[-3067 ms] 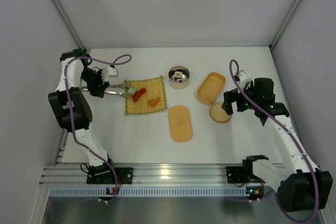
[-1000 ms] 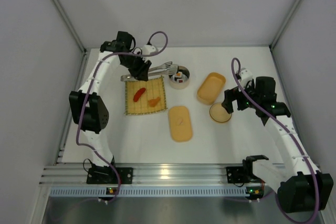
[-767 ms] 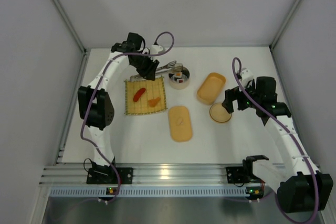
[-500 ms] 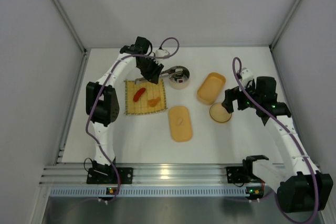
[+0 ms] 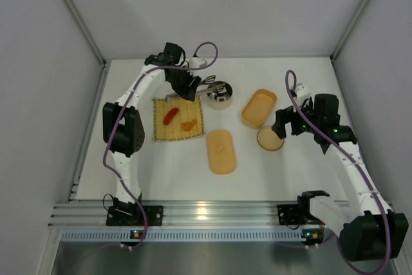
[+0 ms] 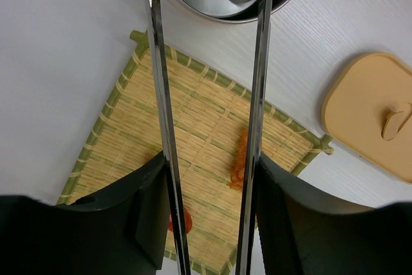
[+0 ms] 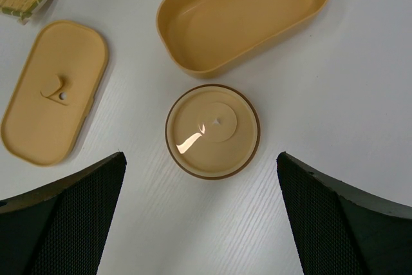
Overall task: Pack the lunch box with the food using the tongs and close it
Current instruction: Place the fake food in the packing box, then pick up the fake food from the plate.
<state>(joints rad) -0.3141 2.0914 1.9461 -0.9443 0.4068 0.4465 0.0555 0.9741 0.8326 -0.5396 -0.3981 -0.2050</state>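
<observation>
My left gripper (image 6: pixel 209 175) clamps the tongs (image 6: pixel 257 62), their 2 arms spread, tips inside the steel bowl (image 6: pixel 212 9). The lunch box (image 5: pixel 259 108) sits empty near its right. Closing off-centre could squirt a food piece (image 5: pixel 220 94) out or tip the bowl.

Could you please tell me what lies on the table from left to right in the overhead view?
The woven mat → flat oblong lid → lunch box. The steel bowl and round tan lid overlap these sideways, so I leave them out.
</observation>
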